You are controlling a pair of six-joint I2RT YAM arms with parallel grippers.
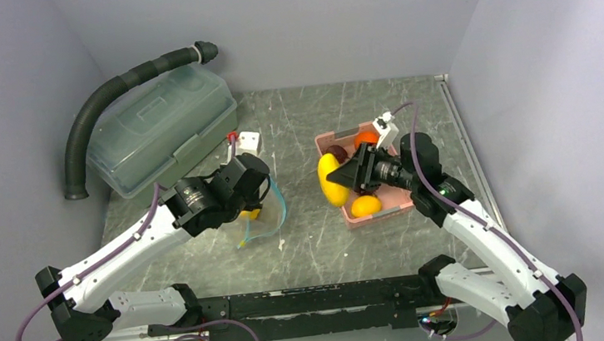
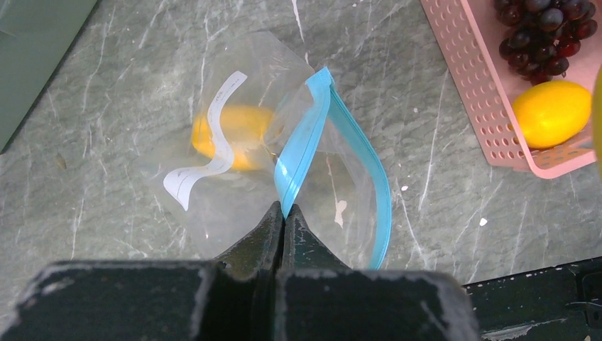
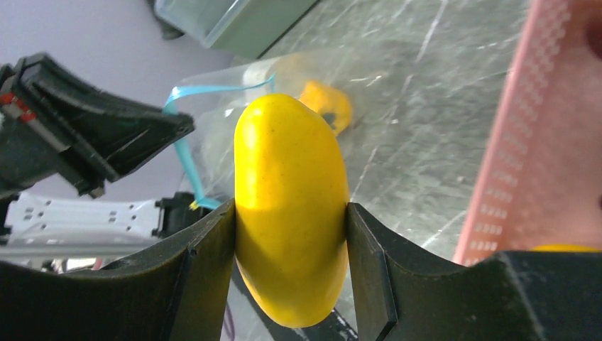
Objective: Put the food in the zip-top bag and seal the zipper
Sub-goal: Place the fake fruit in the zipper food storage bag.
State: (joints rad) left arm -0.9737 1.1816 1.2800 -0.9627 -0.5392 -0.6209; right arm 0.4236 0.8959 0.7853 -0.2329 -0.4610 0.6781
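Loading step, transfer stage.
Right claw (image 3: 291,207) grasped a yellow mango (image 3: 287,163); left claw (image 2: 284,212) clenched the zipper (image 2: 304,138). Judged best: pass well inside the bag (image 2: 241,78) ahead before release.

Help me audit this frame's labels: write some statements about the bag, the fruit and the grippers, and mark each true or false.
1. The right gripper grips a yellow mango piece. True.
2. The left gripper hangs open over the table. False: it is shut on the zipper of the zip-top bag.
3. One yellow fruit lies inside the bag. True.
4. The grape bunch is in the bag. False: it sits in the pink basket.
5. The bag is sealed. False: the zipper's two halves stand apart.
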